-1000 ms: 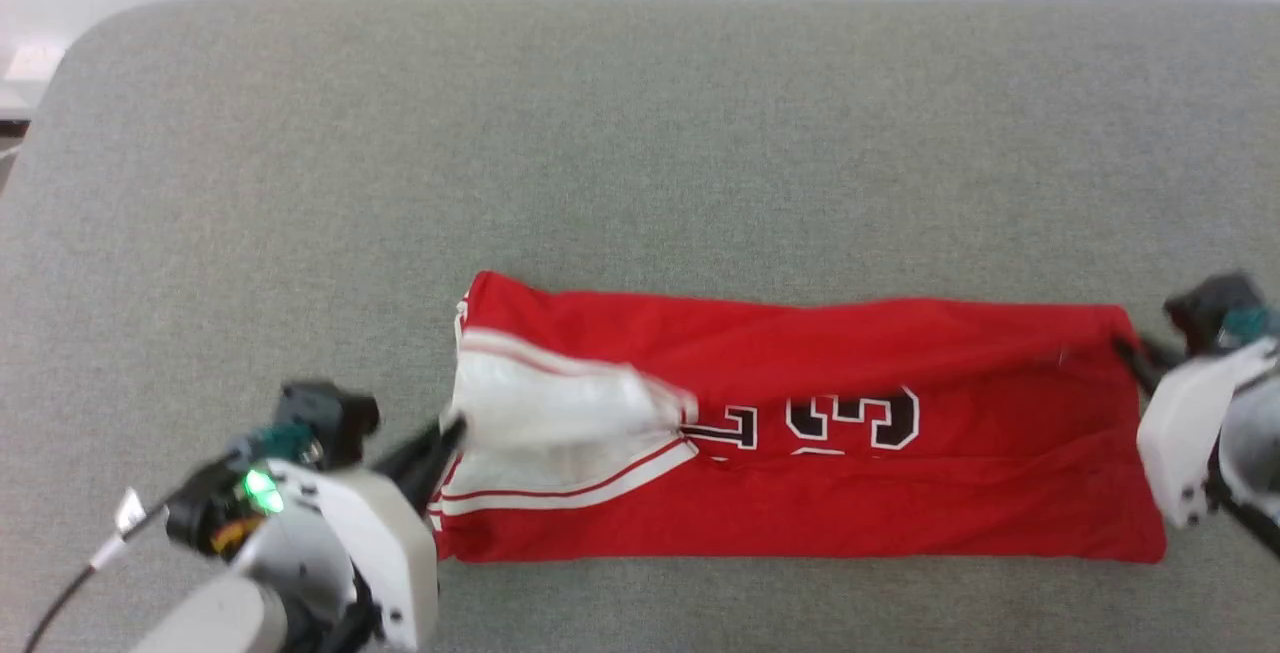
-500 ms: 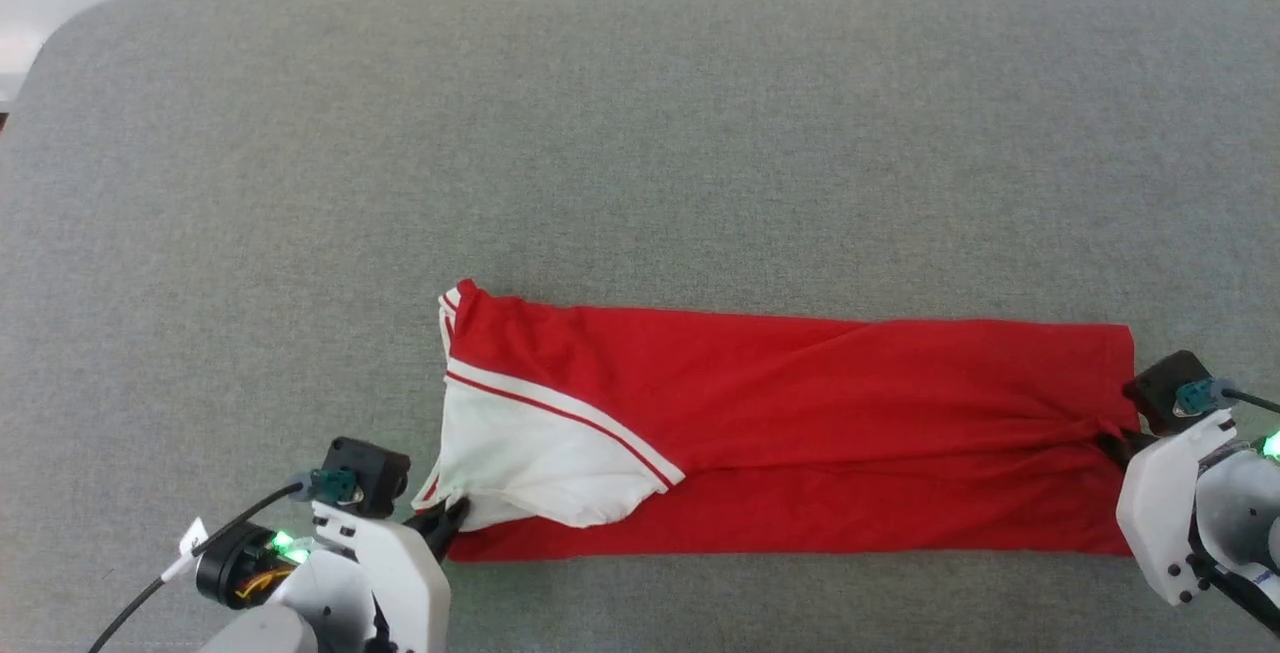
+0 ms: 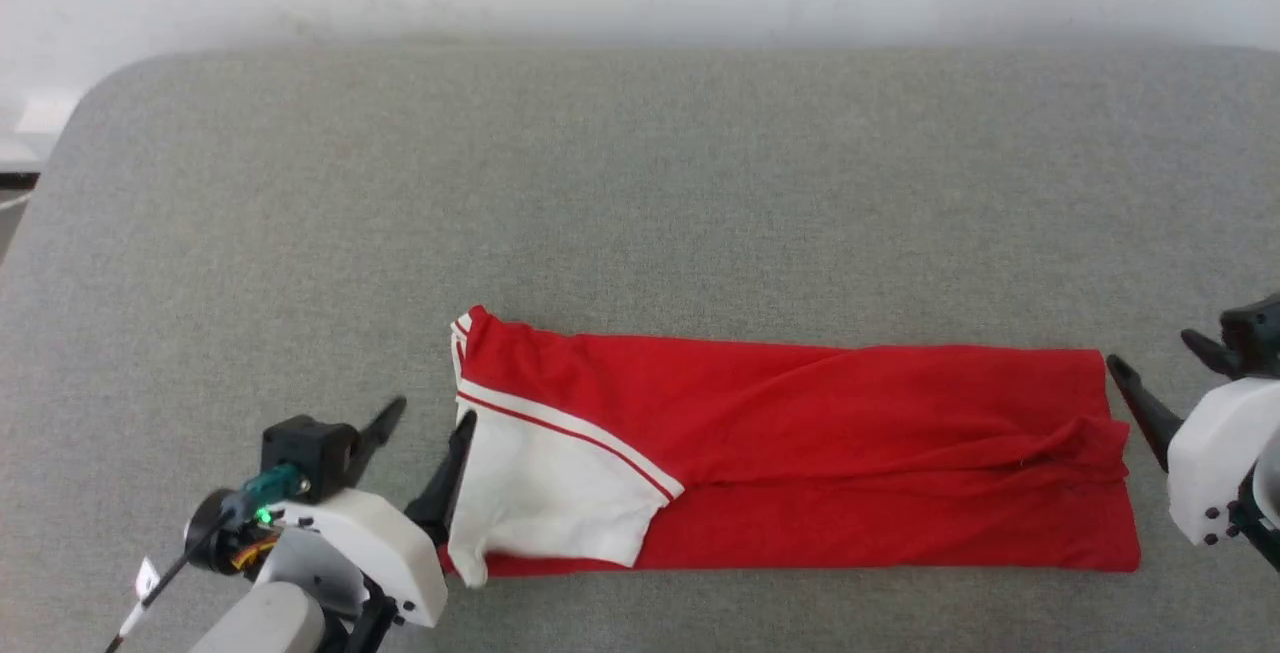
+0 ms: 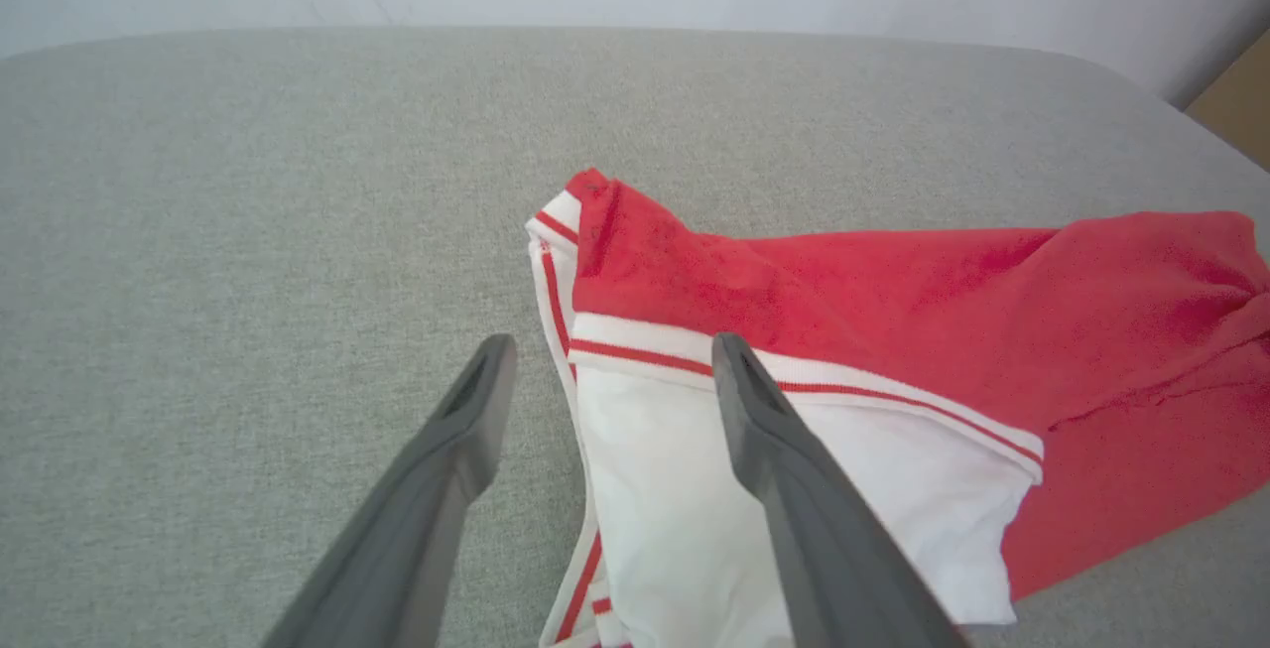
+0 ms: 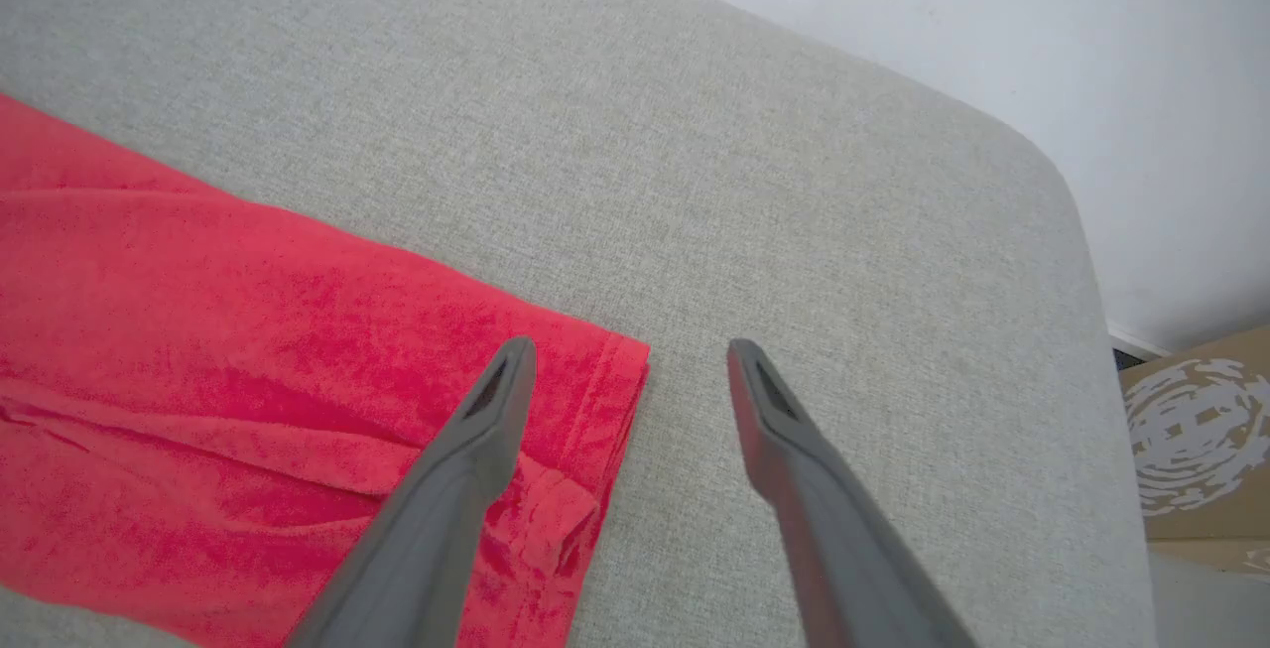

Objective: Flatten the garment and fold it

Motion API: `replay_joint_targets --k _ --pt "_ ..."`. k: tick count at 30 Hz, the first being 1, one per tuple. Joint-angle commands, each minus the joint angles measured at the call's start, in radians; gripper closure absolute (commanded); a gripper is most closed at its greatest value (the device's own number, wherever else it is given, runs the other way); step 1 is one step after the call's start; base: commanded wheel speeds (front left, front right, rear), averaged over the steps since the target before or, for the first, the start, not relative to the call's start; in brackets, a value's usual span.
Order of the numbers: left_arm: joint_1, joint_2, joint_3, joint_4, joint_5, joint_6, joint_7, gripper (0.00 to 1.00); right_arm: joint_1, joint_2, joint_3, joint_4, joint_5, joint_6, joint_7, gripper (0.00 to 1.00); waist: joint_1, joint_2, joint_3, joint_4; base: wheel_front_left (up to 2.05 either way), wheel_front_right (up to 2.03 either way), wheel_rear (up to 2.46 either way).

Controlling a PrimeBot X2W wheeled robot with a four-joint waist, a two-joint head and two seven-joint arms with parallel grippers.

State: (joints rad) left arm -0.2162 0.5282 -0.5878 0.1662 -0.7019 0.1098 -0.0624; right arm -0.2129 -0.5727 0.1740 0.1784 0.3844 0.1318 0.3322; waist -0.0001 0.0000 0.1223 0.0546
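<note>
Garment (image 3: pixel 800 453) lies on the grey padded surface (image 3: pixel 640 183) as a long narrow red band, folded lengthwise, running left to right across the near half of the head view. White sleeve (image 3: pixel 545 493), edged by its red-and-white striped seam, lies on top at the band's left end; creases gather near the right end. Left gripper (image 3: pixel 434 410) is at the sleeve end, fingers spread wide, holding nothing; in the left wrist view one finger (image 4: pixel 784 450) crosses the sleeve and the other stands over bare surface. Right gripper (image 3: pixel 1148 348) is at the hem end, likewise spread and empty, one finger over the red hem corner and one over bare surface. Fingertip contact with the cloth cannot be told.
</note>
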Motion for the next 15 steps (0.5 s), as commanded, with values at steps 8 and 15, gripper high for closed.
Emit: replay_joint_targets --k 8,15 --pt "0.06 -0.107 0.132 -0.021 0.063 0.11 -0.197 0.0 0.142 0.207 -0.237 -0.083 -0.074 -0.001 0.073 0.0 0.0001 0.0 -0.052 0.009 0.0 0.0 0.0" --pt "0.16 -0.236 0.335 -0.149 0.235 0.089 -0.199 0.0 0.193 0.381 -0.389 -0.063 -0.117 -0.001 0.122 0.0 0.0001 0.0 -0.04 0.024 0.0 0.0 0.0"
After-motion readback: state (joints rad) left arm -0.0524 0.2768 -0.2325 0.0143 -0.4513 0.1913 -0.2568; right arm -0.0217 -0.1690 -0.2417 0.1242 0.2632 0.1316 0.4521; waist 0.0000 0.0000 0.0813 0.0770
